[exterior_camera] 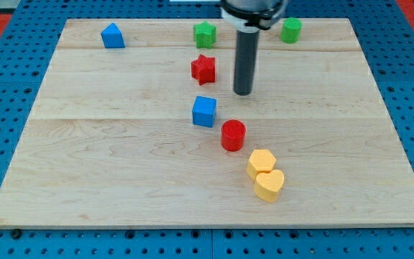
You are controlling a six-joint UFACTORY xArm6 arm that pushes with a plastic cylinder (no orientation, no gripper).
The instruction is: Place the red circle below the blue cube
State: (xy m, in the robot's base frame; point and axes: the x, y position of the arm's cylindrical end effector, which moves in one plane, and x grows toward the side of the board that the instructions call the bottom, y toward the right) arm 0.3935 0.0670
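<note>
The red circle lies on the wooden board, just below and to the right of the blue cube, nearly touching it. My tip is above the red circle and up and to the right of the blue cube, apart from both. The rod stands upright, coming down from the view's top.
A red star lies above the blue cube, left of the rod. A green star and a green block sit near the top edge. A blue triangular block is at top left. Two yellow blocks touch below the red circle.
</note>
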